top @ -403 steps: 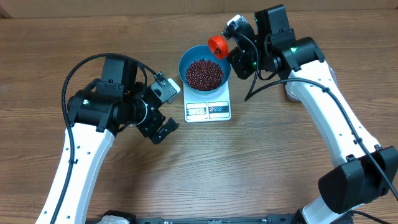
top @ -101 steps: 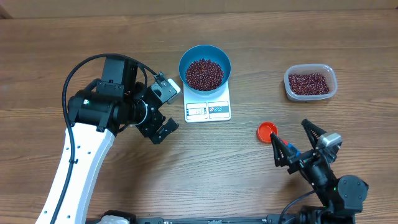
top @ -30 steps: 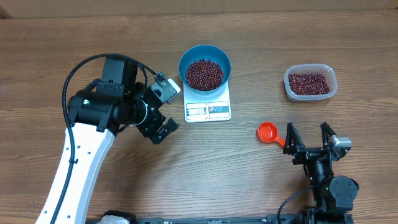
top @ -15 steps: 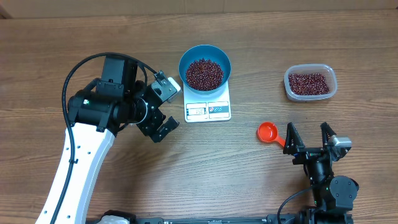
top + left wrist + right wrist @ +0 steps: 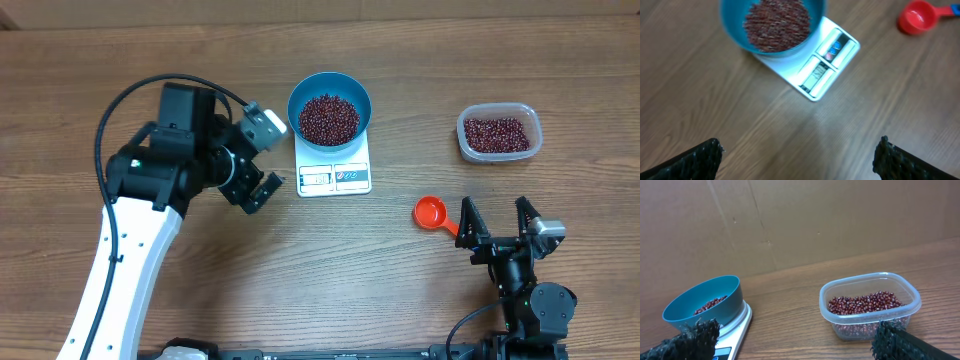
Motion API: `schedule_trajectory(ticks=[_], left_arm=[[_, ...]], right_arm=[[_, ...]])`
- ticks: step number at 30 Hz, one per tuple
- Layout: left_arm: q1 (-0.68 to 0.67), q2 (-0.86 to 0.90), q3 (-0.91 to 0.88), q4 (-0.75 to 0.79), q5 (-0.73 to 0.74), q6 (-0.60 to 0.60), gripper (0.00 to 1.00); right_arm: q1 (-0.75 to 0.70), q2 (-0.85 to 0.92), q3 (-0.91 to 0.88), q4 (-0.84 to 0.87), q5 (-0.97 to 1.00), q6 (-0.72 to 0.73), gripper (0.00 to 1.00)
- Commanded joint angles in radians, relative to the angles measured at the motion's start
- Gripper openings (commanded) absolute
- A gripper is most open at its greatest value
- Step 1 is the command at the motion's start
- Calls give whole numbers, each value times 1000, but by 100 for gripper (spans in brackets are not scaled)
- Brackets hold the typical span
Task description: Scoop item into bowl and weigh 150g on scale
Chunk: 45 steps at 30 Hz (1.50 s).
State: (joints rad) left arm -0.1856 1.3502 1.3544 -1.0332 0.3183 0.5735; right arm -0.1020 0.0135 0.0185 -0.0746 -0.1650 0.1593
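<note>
1. Plainly, dark red-brown beans [image 5: 329, 118] are heaped in the bright blue bowl [image 5: 362, 100], which sits on the white scale [image 5: 335, 177].
2. More beans fill a clear tub [image 5: 534, 150]; a red scoop [image 5: 430, 212] lies nearby.
3. The left gripper [image 5: 797, 155] and right gripper [image 5: 497, 222] both gape wide, holding nothing.
4. The wood-grain table [image 5: 200, 50] is backed by a brown cardboard wall [image 5: 815, 215].

bowl [image 5: 705, 302] on scale [image 5: 735, 330], tub [image 5: 870, 305] apart
</note>
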Motion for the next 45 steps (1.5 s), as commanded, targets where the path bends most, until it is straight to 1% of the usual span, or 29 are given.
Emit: schedule_trajectory(ticks=[1,4,7,10,13,21,27,29,31,35,45], left_arm=[[91,-19,3,18,-8,-47,100],[177,-37,3,-3,77,-45,100],[243,-74,3,-13,120,-42,100],[307,-156,3,-16,135,-42,100],[338,-258,3,-28,153,-34,100],[343,-550,2,-93,150,-11,100],[343,-754,-7,-198,153,33,100],[343,-812,-22,-205,175,32,100],[343,-872,-45,-207,227,29,100],[343,-922,-61,-225,338,29,100],[330,-924,-62,-229,311,30,100]], right_arm=[[6,-11,-11,5,7,-3,100],[6,-11,-11,5,8,-4,100],[6,-11,-11,5,7,-4,100],[6,-11,-11,5,7,-4,100],[6,-11,-11,5,8,-4,100],[6,-11,-11,5,7,-4,100],[6,-11,-11,5,7,-4,100],[6,-11,-11,5,7,-4,100],[6,-11,-11,5,7,-3,100],[6,-11,-11,5,8,-4,100],[6,-11,-11,5,7,-4,100]])
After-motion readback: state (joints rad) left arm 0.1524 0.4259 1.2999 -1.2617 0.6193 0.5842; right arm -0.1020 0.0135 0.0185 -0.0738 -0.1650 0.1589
